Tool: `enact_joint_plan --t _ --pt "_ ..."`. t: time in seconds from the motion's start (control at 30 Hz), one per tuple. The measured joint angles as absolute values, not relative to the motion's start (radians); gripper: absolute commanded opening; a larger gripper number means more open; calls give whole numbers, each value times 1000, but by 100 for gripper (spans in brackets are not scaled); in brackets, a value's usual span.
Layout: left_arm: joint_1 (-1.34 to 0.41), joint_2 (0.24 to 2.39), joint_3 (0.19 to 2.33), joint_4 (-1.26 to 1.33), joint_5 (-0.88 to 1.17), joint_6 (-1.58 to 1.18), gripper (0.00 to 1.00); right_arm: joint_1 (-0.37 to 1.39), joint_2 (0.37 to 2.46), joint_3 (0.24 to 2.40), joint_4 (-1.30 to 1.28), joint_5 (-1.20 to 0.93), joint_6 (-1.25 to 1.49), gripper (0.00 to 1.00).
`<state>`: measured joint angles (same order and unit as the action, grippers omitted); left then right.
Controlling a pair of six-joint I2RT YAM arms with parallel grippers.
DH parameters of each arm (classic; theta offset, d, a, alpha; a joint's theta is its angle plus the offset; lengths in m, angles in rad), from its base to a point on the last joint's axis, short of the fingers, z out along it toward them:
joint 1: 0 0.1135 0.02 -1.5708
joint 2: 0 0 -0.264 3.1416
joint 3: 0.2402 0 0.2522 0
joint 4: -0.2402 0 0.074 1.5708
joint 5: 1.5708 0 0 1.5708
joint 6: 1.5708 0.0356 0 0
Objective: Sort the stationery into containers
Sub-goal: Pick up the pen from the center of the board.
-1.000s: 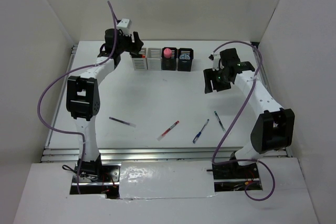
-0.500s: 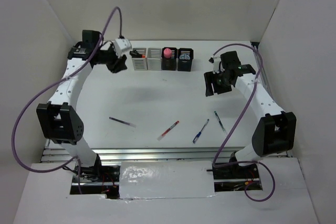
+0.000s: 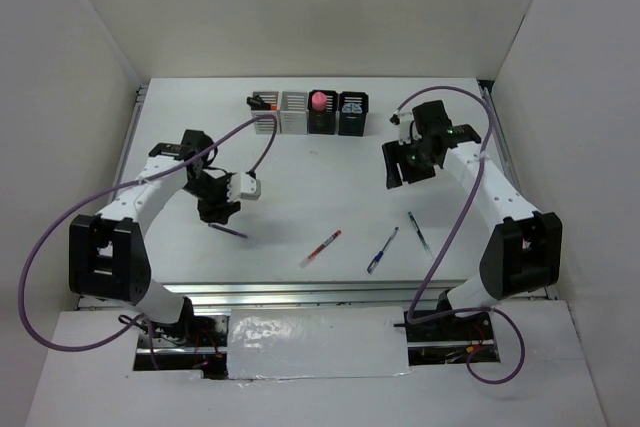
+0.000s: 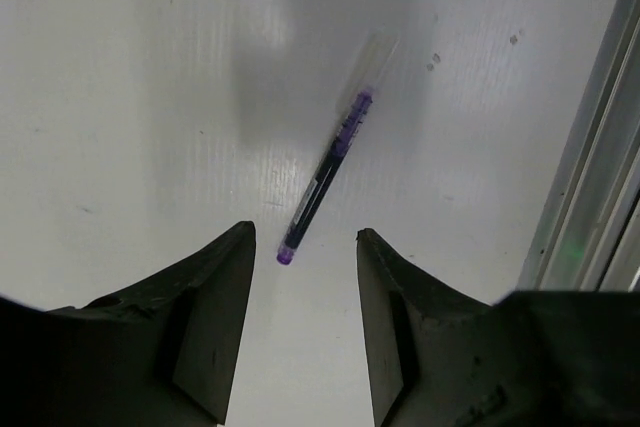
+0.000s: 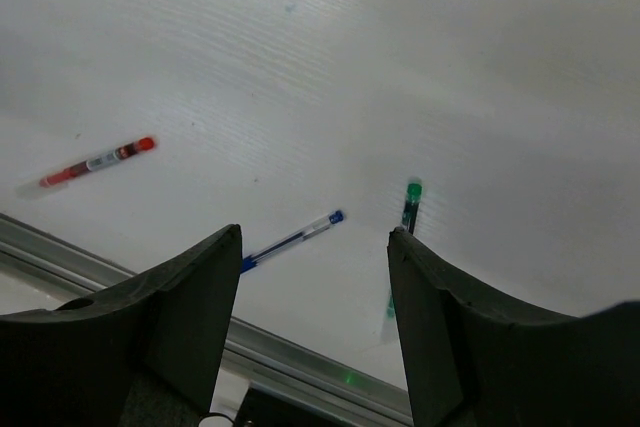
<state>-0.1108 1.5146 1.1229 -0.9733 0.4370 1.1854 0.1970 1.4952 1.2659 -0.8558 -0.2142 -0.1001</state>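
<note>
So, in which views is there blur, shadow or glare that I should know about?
Left wrist view: the purple pen is sharp, a soft grey shadow falls over its clear far end, and the left gripper is almost black. Right wrist view: even light. Top view: glare on the shiny strip at the near edge.

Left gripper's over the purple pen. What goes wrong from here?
1. The purple pen lies diagonal to the open left gripper, well below its fingers; closing now would shut on air above the pen.
2. It lies flat on the table, so the gripper may scrape the surface or ride over it.
3. The left arm's purple cable loops close to the leftmost grey pen holder and could snag it.
</note>
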Motion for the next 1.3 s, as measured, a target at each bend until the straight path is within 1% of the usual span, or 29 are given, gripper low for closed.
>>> enact_joint_plan --t 0.13,0.23,0.4,0.53,0.73,1.13,1.23,1.3 --pt "-128 1502 1105 -971 427 1288 58 218 1496 1267 -856 -214 -102 66" --pt "-175 1502 1105 -959 420 1330 57 221 1496 1267 -857 -213 -102 67" --pt "-293 1512 1089 -910 379 1333 56 222 1496 1268 -857 -213 -102 67" --pt "-356 1570 1084 -890 330 1327 56 222 1496 1267 -859 -210 -102 67" --pt "-395 1622 1084 -871 269 1294 57 200 1497 1267 -862 -220 -103 66" --pt "-418 1652 1024 -835 247 1263 58 155 1509 1267 -862 -229 -106 66" --pt "-420 1652 982 -799 236 1236 56 147 1509 1267 -862 -239 -107 66" --pt "-423 1650 969 -777 228 1218 53 142 1509 1267 -862 -245 -106 66"
